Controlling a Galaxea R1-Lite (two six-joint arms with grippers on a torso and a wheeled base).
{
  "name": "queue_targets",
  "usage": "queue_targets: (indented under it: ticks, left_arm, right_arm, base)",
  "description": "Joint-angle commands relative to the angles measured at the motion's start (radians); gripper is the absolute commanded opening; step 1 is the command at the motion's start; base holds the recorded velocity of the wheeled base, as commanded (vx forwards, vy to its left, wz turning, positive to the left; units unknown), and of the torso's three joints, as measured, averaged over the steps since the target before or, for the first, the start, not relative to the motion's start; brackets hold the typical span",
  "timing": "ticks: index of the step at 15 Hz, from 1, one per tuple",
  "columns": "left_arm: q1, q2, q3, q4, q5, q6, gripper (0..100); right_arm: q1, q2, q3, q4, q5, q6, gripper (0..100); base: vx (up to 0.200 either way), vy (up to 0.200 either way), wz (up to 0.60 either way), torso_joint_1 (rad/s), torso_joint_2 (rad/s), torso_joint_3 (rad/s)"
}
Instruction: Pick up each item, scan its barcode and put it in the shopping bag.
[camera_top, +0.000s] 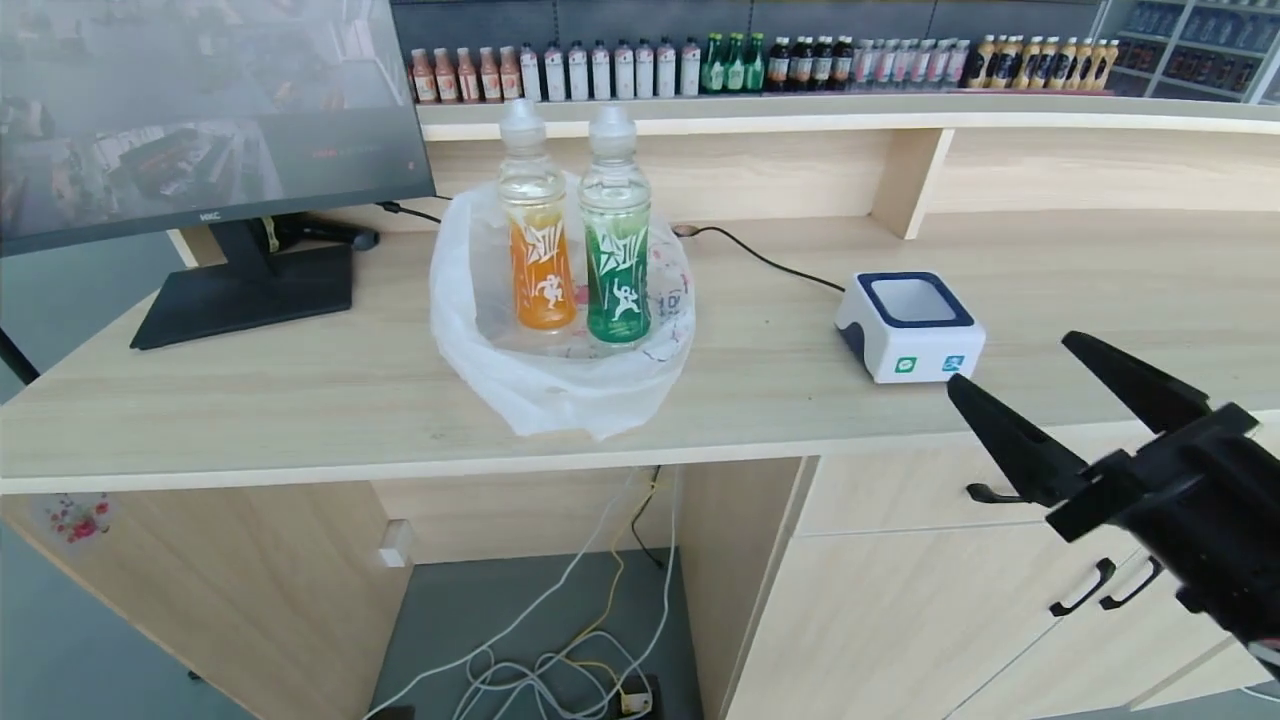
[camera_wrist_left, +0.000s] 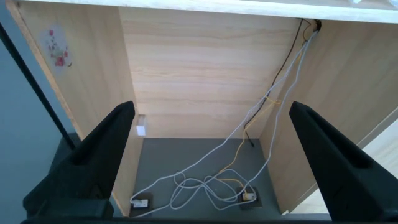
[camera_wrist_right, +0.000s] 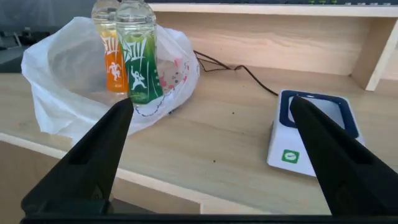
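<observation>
Orange bottle (camera_top: 537, 240) and green bottle (camera_top: 615, 240) already stand upright in the shopping bag (camera_top: 470, 330), mid-counter (camera_top: 300, 390). They look rigid, slick and fairly hefty, so I'd grab the labelled waist. Right gripper (camera_top: 1012, 362) sits at the front edge, spread wide and empty. Left gripper (camera_wrist_left: 211, 109) is wide too, below that edge.

One orange bottle (camera_top: 541, 262), one green bottle (camera_top: 616, 270) (two in all), one bag (camera_top: 560, 395), one scanner (camera_top: 908, 325), one monitor (camera_top: 200, 100), one counter (camera_top: 300, 400), one shelf row of drinks (camera_top: 760, 65) too small to count.

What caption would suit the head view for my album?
Orange bottle and green bottle stand in the bag, scanner beside it, right tool open nearby.
</observation>
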Motion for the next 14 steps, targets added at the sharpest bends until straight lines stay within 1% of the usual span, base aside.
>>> queue_targets:
  ticks: [1, 2, 4, 5, 6, 7, 9, 11, 12, 14]
  left_arm:
    - [0.000, 0.000, 0.000, 0.000, 0.000, -0.001, 100]
    - [0.000, 0.000, 0.000, 0.000, 0.000, -0.001, 100]
    - [0.000, 0.000, 0.000, 0.000, 0.000, 0.001, 100]
    - [0.000, 0.000, 0.000, 0.000, 0.000, 0.001, 100]
    - [0.000, 0.000, 0.000, 0.000, 0.000, 0.001, 100]
    - [0.000, 0.000, 0.000, 0.000, 0.000, 0.001, 100]
    - [0.000, 0.000, 0.000, 0.000, 0.000, 0.001, 100]
    - [0.000, 0.000, 0.000, 0.000, 0.000, 0.001, 100]
    - [0.000, 0.000, 0.000, 0.000, 0.000, 0.001, 100]
    - [0.000, 0.000, 0.000, 0.000, 0.000, 0.001, 100]
  right_arm:
    - [-0.012, -0.331, 0.149, 0.144, -0.005, -0.005, 100]
    - [-0.012, -0.424, 0.152, 0.276, -0.003, -0.006, 100]
    - [-0.004, -0.627, 0.146, 0.595, 0.007, -0.020, 100]
    - [0.023, -0.734, 0.150, 0.756, 0.032, -0.026, 100]
    - [0.036, -0.811, 0.150, 0.862, 0.037, -0.026, 100]
    - [0.037, -0.953, 0.150, 1.067, 0.038, -0.024, 100]
    - [0.036, -1.188, 0.147, 1.340, 0.038, -0.029, 100]
    - [0.036, -1.391, 0.134, 1.567, 0.050, -0.032, 100]
    - [0.034, -1.394, 0.114, 1.603, 0.057, -0.029, 100]
    - [0.027, -1.372, 0.120, 1.591, 0.057, -0.009, 100]
  base:
    - [0.000, -0.200, 0.00, 0.002, 0.01, 0.007]
    - [0.000, -0.200, 0.00, 0.002, 0.00, 0.002]
    - [0.000, -0.200, 0.00, 0.002, 0.00, 0.009]
    - [0.000, -0.200, 0.00, -0.007, 0.00, 0.007]
    - [0.000, -0.200, 0.00, -0.007, 0.01, 0.002]
    - [0.000, -0.200, 0.00, 0.007, 0.00, 0.002]
    - [0.000, -0.200, 0.00, 0.002, 0.01, 0.005]
    - [0.000, -0.200, 0.00, 0.002, 0.00, -0.002]
    - [0.000, -0.200, 0.00, -0.002, 0.00, 0.012]
    - [0.000, -0.200, 0.00, 0.002, 0.00, 0.005]
